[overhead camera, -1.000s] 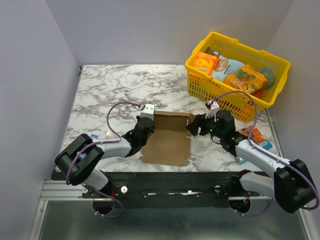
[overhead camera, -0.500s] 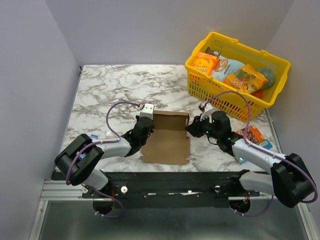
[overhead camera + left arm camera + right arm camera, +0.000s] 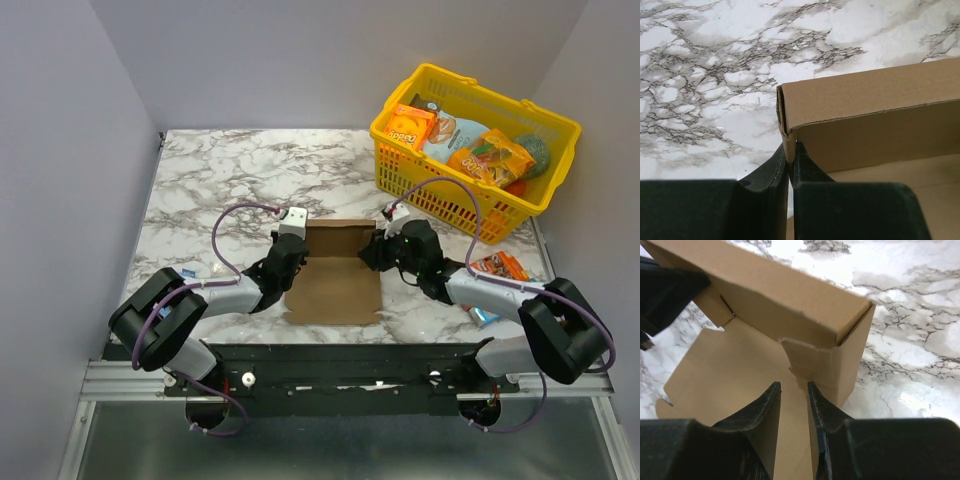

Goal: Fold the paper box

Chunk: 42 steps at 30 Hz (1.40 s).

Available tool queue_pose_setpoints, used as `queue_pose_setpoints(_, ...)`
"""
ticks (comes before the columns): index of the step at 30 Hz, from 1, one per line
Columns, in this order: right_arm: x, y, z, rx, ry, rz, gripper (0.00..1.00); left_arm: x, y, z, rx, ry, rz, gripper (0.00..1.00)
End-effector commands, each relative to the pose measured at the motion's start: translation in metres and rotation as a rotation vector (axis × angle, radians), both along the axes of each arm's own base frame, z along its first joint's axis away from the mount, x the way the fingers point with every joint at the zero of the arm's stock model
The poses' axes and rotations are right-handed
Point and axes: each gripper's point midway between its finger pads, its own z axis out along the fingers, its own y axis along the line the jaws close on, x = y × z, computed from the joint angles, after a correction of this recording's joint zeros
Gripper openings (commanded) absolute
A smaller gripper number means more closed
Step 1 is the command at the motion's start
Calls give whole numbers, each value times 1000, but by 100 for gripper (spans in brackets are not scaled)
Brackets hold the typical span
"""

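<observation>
The paper box [image 3: 335, 288] is a plain brown cardboard blank lying between my two arms, its back wall [image 3: 870, 107] folded upright. My left gripper [image 3: 790, 147] is shut on the box's left back corner, with the thin side flap pinched between its fingers [image 3: 297, 252]. My right gripper [image 3: 794, 385] stands over the box floor just inside the raised right side flap [image 3: 850, 355]. Its jaws are a narrow gap apart and only the box floor shows between them. In the top view it sits at the box's right back corner [image 3: 372, 255].
A yellow basket [image 3: 450, 200] full of snack packs stands at the back right, close behind my right arm. A small orange pack [image 3: 505, 268] lies on the marble by the right forearm. A small blue scrap [image 3: 190, 270] lies near the left arm.
My right gripper has moved left, up to the box's right side, and its jaws have narrowed. The box's right end has shifted slightly left. The left gripper has kept its hold.
</observation>
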Motion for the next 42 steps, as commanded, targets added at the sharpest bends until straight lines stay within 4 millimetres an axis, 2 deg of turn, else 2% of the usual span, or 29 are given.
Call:
queue_pose_setpoints(1, 11, 9, 4, 7, -7, -17, 41, -6, 3, -13, 33, 45, -5, 0)
queue_pose_setpoints(3, 7, 10, 10, 8, 1, -3, 47, -6, 7, -13, 42, 45, 9, 0)
queue_pose_setpoints(4, 6, 9, 12, 7, 4, -7, 57, -6, 9, -13, 44, 45, 16, 0)
queue_pose_setpoints(5, 2, 5, 10, -10, 24, -11, 62, -6, 10, -12, 45, 41, 20, 0)
queue_pose_setpoints(7, -5, 0, 27, -4, 0, 0, 71, -6, 11, -10, 41, 36, 23, 0)
queue_pose_setpoints(8, -15, -2, 26, -22, 31, 20, 72, -6, 11, -10, 45, 37, 22, 0)
queue_pose_setpoints(9, -20, -4, 43, -10, -5, 40, 73, -6, 12, -10, 46, 37, 24, 0)
queue_pose_setpoints(11, -27, -13, 54, -16, 8, 16, 76, -5, 13, -10, 47, 38, 26, 0)
queue_pose_setpoints(13, -28, -26, 75, -10, -29, -38, 81, -5, 12, -10, 44, 39, 24, 0)
queue_pose_setpoints(16, -18, -51, 88, -39, -35, -147, 81, -6, 12, -10, 38, 39, 19, 0)
queue_pose_setpoints(19, -1, -80, 82, -29, 17, -268, 73, -6, 11, -9, 35, 37, 15, 0)
queue_pose_setpoints(20, 10, -98, 74, -31, 46, -338, 71, -6, 11, -10, 34, 39, 17, 0)
queue_pose_setpoints(23, 22, -123, 52, -10, 134, -444, 65, -7, 10, -10, 29, 39, 12, 0)
queue_pose_setpoints(25, 25, -130, 40, -30, 164, -465, 65, -7, 9, -9, 28, 40, 8, 0)
queue_pose_setpoints(28, 23, -129, 10, -106, 231, -425, 64, -7, 10, -9, 29, 38, 9, 0)
queue_pose_setpoints(29, 21, -116, 8, -91, 229, -333, 64, -7, 9, -9, 28, 37, 9, 0)
queue_pose_setpoints(31, 16, -105, -7, -107, 249, -239, 64, -6, 9, -9, 29, 40, 7, 0)
queue_pose_setpoints(32, 13, -94, -7, -67, 244, -180, 64, -7, 9, -10, 29, 42, 4, 0)
queue_pose_setpoints(35, 8, -78, -10, -40, 233, -93, 64, -7, 9, -9, 29, 39, 5, 0)
queue_pose_setpoints(39, -1, -66, -10, -25, 235, 7, 64, -7, 9, -10, 31, 40, 5, 0)
queue_pose_setpoints(42, 2, -62, -5, -16, 186, 38, 64, -7, 8, -10, 32, 42, 2, 0)
